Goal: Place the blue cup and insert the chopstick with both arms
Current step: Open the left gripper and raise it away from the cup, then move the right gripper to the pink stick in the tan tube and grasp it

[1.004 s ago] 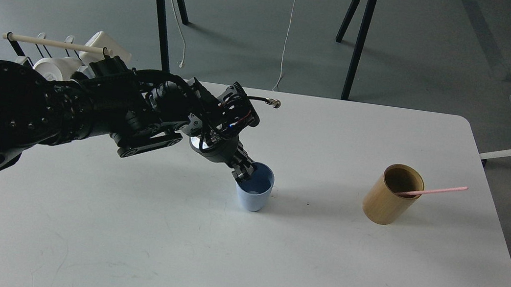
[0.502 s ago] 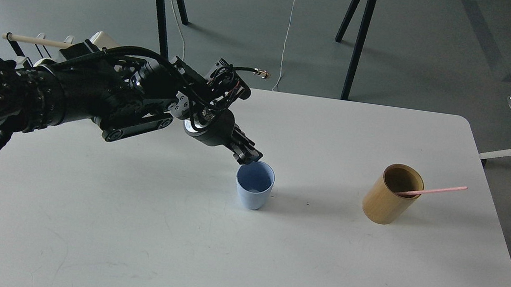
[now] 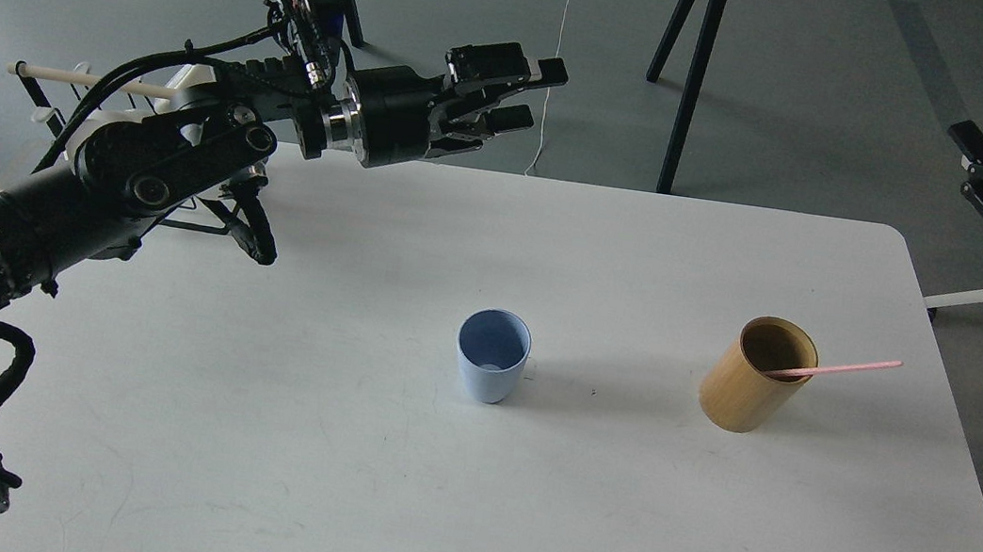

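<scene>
1. The white table (image 3: pixel 261 436) fills the near part of the view. Its front half is bare surface with only faint scuffs.
2. The blue cup (image 3: pixel 490 368) stands upright near the middle of the table, mouth up, with nothing gripping it. Its inside is a darker blue than its wall.
3. To the right of the cup and well apart from it stands the tan bamboo cylinder (image 3: pixel 755 375), also upright and open at the top.
4. The pink chopstick (image 3: pixel 845 368) leans in that cylinder: its lower end is inside, and the rest slants out over the right rim and pokes toward the table's right edge. I can make out only one stick.
5. The left arm (image 3: pixel 135 172) comes in from the lower left and reaches up over the table's far left part. The left gripper (image 3: pixel 529 96) is held high beyond the table's back edge, pointing right, with its fingers (image 3: pixel 545 70) spread apart and nothing between them.
6. Behind that arm, a black wire rack (image 3: pixel 48 108) with a pale wooden dowel (image 3: pixel 90 80) stands at the table's far left corner.
7. At the right edge, off the table, the right gripper (image 3: pixel 980 169) hangs over the floor. Its fingers stand apart and empty.
8. Farthest back, a second table's black legs (image 3: pixel 691 74) stand on the grey floor.
</scene>
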{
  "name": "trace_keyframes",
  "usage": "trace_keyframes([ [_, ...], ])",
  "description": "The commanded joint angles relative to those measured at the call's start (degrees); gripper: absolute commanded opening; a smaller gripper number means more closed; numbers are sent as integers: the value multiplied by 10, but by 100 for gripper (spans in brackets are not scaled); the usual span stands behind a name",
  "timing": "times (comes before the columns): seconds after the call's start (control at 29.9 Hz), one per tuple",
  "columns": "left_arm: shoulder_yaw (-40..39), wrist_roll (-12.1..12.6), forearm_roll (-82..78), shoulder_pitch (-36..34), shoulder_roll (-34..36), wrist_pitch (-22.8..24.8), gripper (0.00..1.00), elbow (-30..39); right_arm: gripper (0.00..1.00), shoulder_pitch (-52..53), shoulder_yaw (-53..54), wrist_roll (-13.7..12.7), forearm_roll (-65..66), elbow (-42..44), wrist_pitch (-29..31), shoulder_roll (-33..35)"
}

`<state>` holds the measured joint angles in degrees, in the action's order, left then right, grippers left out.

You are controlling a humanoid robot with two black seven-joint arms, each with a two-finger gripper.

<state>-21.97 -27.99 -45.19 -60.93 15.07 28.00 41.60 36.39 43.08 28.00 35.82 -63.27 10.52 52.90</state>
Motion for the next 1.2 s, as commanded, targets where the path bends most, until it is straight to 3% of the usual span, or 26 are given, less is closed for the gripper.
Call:
trace_keyframes([
  [0.0, -26, 0, 47, 10, 20, 0, 86, 7, 99, -27, -5, 0, 83, -47, -129, 50],
  [0.2, -22, 0, 61, 40, 28, 0, 87, 66, 98, -155, -5, 0, 266, -83, -371, 101],
  [0.23, -21, 0, 61, 43, 24, 0, 87, 66, 98, -176, -5, 0, 275, -91, -385, 107],
  [0.5, -20, 0, 61, 54, 19, 0, 89, 66, 97, -311, -16, 0, 345, -141, -385, 134],
  [0.8, -18, 0, 59, 74, 17, 0, 91, 66, 85, -312, -99, 0, 387, -150, -385, 92],
  [1.17, -18, 0, 57, 88, 19, 0, 92, 66, 83, -309, -100, 0, 377, -193, -385, 90],
])
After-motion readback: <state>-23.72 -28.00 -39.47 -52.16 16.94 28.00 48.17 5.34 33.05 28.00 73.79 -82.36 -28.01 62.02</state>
